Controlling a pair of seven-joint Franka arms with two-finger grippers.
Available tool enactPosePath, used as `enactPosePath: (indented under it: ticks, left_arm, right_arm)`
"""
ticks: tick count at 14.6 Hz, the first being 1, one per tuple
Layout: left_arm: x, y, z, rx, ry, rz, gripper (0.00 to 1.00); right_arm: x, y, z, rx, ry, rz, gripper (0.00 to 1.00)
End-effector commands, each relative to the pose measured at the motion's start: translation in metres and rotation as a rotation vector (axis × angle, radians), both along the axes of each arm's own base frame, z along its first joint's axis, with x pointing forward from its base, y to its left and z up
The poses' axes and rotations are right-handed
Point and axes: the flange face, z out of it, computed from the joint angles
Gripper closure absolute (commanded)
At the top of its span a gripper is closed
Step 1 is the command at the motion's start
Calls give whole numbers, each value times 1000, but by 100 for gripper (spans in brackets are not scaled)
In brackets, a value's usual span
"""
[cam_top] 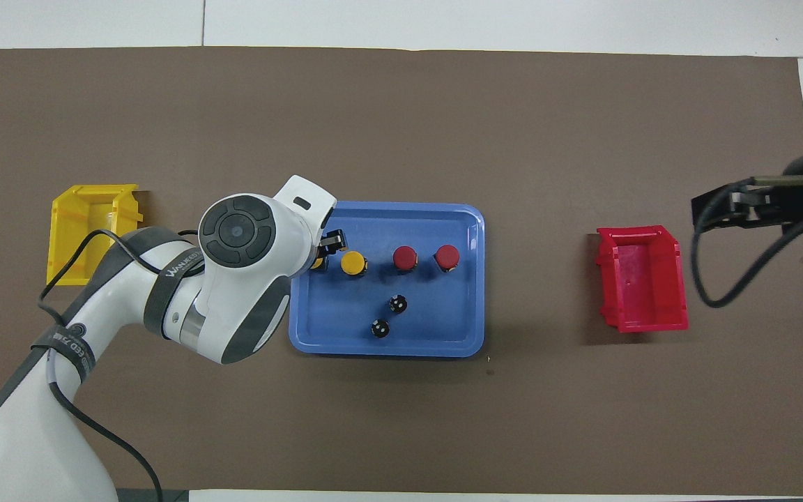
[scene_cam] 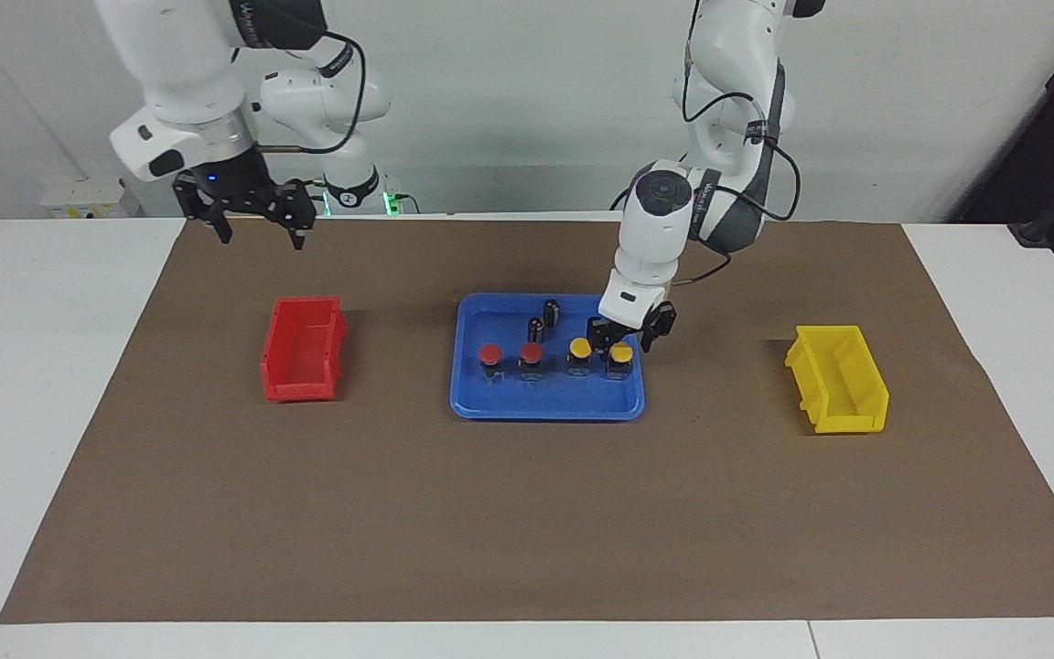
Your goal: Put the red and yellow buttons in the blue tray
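blue tray (scene_cam: 490,403) sits mid-frame on the brown-covered surface (scene_cam: 527,513), holding a row of two red buttons (scene_cam: 490,354) and two yellow buttons (scene_cam: 579,349). left claw (scene_cam: 623,337), spread, straddles the end yellow button (scene_cam: 620,353). two dark cylinders (scene_cam: 551,311) stand higher. right claw (scene_cam: 257,220), spread, moves at upper left above the red bin (scene_cam: 303,352); yellow bin (scene_cam: 838,380) at frame right.

At frame centre, the blue tray (cam_top: 468,279) holds two red buttons (cam_top: 405,257), yellow buttons (cam_top: 353,263) and two dark cylinders (cam_top: 396,304), the left arm's tool (cam_top: 330,244) over its left edge.
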Motion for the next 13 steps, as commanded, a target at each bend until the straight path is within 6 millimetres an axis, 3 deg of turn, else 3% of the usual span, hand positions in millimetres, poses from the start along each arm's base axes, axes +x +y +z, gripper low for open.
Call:
enactPosePath:
  ticks: [1, 2, 5, 10, 13]
  left_arm:
    - [13, 11, 65, 38, 68, 21, 0]
    - [17, 16, 86, 53, 90, 21, 0]
    - [29, 70, 131, 67, 115, -112, 0]
    - [45, 203, 183, 53, 106, -162, 0]
    - [41, 280, 208, 33, 88, -197, 0]
  right_arm:
    - [-4, -23, 0, 13, -10, 76, 0]
    - [-4, -33, -2, 11, -8, 61, 0]
    - [-4, -41, -2, 11, -15, 40, 0]
    - [-5, -35, -1, 15, -13, 47, 0]
    - [-7, -34, -2, 17, 4, 52, 0]
